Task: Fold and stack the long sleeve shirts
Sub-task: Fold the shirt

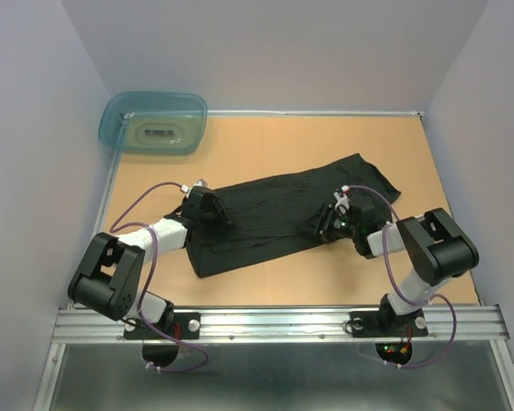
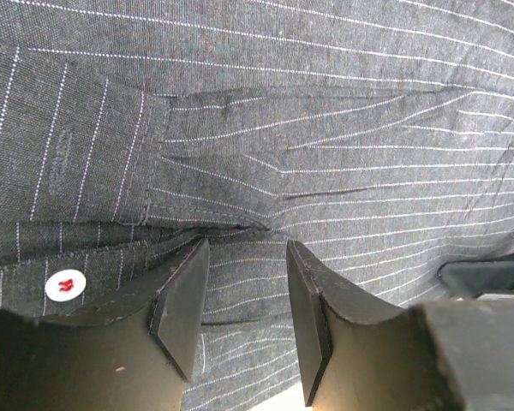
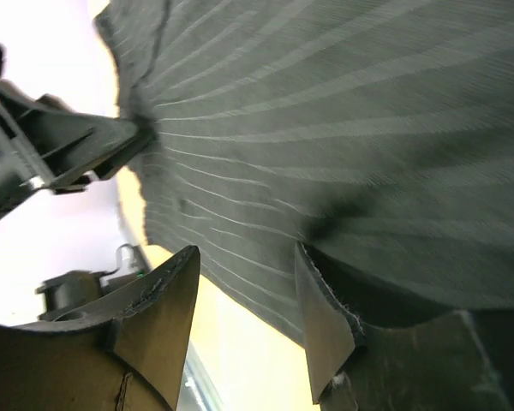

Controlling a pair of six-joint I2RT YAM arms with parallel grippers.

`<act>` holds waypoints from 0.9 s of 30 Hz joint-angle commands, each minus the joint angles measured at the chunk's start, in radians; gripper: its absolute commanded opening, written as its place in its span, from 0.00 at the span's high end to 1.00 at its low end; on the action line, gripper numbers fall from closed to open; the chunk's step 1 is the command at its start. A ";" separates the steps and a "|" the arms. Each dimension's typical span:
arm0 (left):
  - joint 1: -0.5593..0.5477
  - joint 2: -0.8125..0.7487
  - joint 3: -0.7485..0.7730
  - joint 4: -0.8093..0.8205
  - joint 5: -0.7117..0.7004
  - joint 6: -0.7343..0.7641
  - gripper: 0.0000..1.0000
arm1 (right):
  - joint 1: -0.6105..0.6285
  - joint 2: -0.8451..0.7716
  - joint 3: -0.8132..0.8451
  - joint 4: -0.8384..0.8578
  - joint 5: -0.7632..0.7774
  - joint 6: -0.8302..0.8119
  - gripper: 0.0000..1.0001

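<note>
- The left claw is standing about half open, its two fingers clearly apart and pressing down onto the left part of the shirt.
- A small ridge of striped cloth is bunching just ahead of its tips, but the fingers are not closing on it.
- A pale button with red thread is sitting just left of that claw's left finger.
- The right claw is also about half open, with the cloth lying across and past its tips. I cannot tell whether any fold is caught between them.
- The shirt is lying stretched in a long dark band across the middle of the table, running from near left to far right between the two claws.
- A teal tub is sitting at the far left corner, well apart from the shirt.
</note>
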 commanded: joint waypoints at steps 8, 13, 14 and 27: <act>0.004 -0.185 0.088 -0.140 -0.006 0.042 0.38 | -0.056 -0.290 0.231 -0.423 0.019 -0.235 0.45; 0.028 -0.122 0.259 -0.145 -0.057 0.098 0.19 | -0.056 -0.130 0.487 -0.413 0.050 -0.219 0.45; 0.056 -0.099 0.308 -0.145 -0.052 0.102 0.16 | -0.058 -0.103 0.519 -0.398 0.064 -0.213 0.45; 0.183 0.265 0.430 -0.087 -0.054 0.150 0.37 | -0.142 0.346 0.833 -0.261 0.123 -0.172 0.45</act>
